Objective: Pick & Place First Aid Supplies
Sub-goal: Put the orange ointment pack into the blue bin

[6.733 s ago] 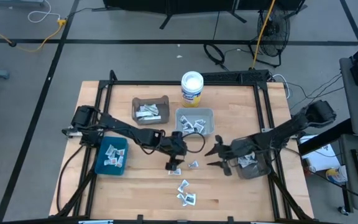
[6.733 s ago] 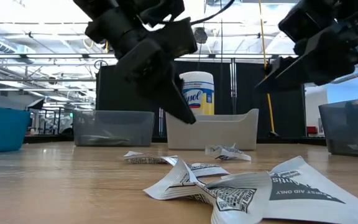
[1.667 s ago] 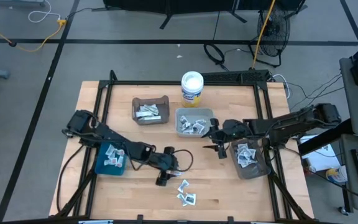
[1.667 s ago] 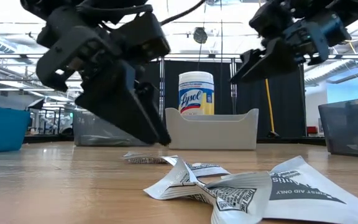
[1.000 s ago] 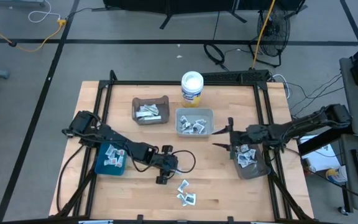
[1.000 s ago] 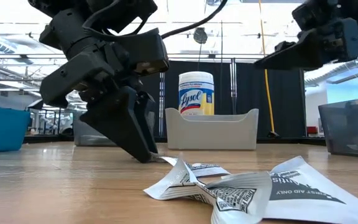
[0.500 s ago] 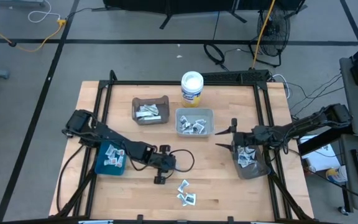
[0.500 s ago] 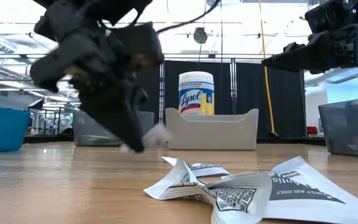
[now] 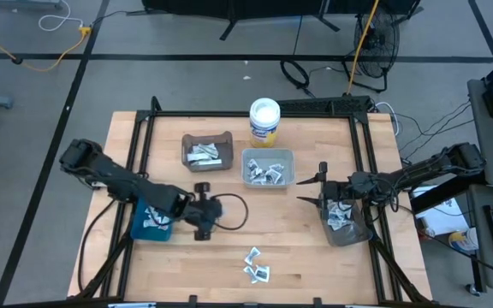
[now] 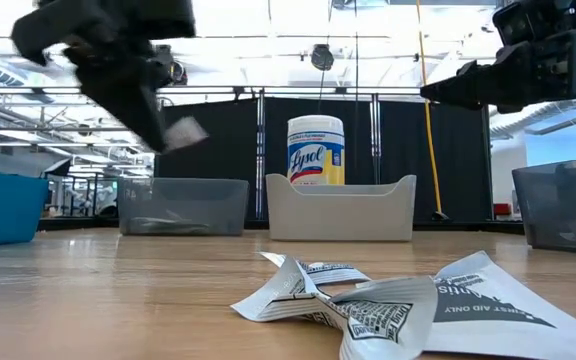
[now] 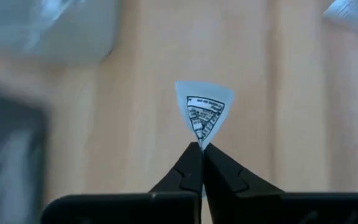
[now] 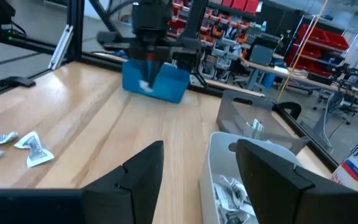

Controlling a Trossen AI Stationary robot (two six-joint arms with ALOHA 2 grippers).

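Pinching a small white packet [image 11: 203, 111] by its lower tip, the left gripper [image 11: 201, 163] has its fingers pressed together on it, the printed face fanning out beyond the tips. Seen from above, this gripper [image 9: 202, 210] hangs just beside the blue bin [image 9: 151, 218], on the side toward the table's middle; in the low view the packet [image 10: 185, 131] is well clear of the wood. Loose packets [image 9: 257, 264] lie on the table [image 9: 298, 248] well apart from the blue bin. The right gripper [image 9: 316, 190], fingers spread and empty, hovers far across from it, between the white bin [image 9: 268, 168] and the grey bin [image 9: 345, 218]. Shelving and racks fill the room behind.
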